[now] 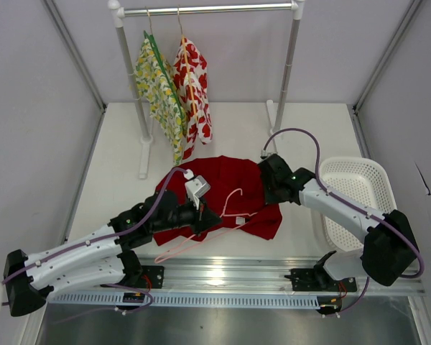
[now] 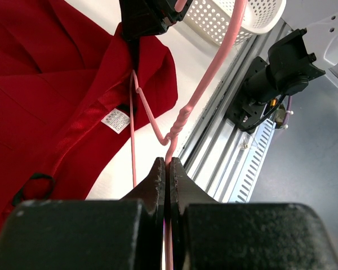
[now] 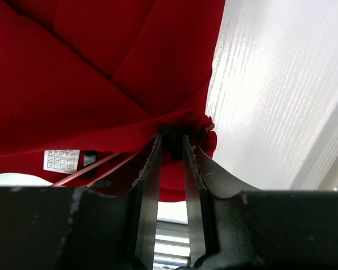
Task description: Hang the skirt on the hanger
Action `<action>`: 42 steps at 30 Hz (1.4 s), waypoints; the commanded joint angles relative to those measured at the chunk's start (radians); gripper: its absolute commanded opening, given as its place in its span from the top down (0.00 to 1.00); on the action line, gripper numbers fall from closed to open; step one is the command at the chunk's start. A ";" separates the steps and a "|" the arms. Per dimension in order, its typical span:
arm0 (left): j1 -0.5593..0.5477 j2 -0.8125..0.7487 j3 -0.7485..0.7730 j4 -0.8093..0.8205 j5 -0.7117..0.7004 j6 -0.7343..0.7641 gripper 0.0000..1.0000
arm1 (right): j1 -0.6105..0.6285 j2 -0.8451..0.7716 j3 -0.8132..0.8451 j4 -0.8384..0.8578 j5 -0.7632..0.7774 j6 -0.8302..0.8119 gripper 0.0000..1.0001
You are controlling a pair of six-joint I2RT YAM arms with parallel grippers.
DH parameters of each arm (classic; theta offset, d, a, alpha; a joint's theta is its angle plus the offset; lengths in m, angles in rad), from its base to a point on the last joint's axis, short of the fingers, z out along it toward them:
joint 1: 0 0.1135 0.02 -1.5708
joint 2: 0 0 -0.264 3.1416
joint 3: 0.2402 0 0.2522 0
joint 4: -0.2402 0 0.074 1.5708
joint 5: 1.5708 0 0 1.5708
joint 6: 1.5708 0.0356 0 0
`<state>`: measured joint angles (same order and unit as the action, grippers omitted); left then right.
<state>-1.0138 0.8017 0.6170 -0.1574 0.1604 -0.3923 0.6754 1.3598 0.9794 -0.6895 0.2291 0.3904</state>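
— Skirt [image 1: 233,180] from above: where does it lie?
— Spread on the table [image 1: 122,165] between the two arms, in front of the rack [image 1: 208,10], on which a yellow-green floral garment [image 1: 158,86] and a white garment with red flowers [image 1: 194,90] hang. The pink hanger [image 1: 176,252] lies over the skirt's near edge, with its hook in the air above the cloth. The left gripper [image 1: 217,218] is at the hanger and the right gripper [image 1: 264,172] is at the skirt's far right edge. A white basket [image 1: 355,190] stands to the right.
— And the left wrist view?
— The left gripper [image 2: 166,166] is clamped tight on the hanger [image 2: 186,112] just below the twisted neck. One wire runs over the skirt [image 2: 56,84], beside a white label [image 2: 115,120]. The right gripper [image 2: 149,17] shows at the top, at the skirt's corner.
— The right wrist view?
— The right gripper [image 3: 172,146] has its jaws nearly together, pinching a bunched fold of the skirt [image 3: 101,73] at its edge. The label [image 3: 62,160] and a length of hanger [image 3: 96,169] wire show beside the fingers [image 3: 149,185].
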 commanded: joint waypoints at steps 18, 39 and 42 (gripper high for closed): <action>-0.011 0.037 0.056 0.065 -0.006 0.013 1.00 | 0.033 -0.105 -0.045 -0.090 0.038 0.057 0.62; -0.011 0.031 0.050 0.082 0.011 0.043 1.00 | -0.091 -0.045 0.015 -0.097 0.044 0.160 0.41; -0.011 0.028 0.050 0.088 0.010 0.046 1.00 | -0.096 -0.041 -0.015 -0.071 0.018 0.166 0.41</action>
<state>-1.0153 0.8455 0.6304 -0.1276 0.1608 -0.3721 0.5865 1.3098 0.9867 -0.7891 0.2695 0.5339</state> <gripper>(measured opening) 0.017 0.591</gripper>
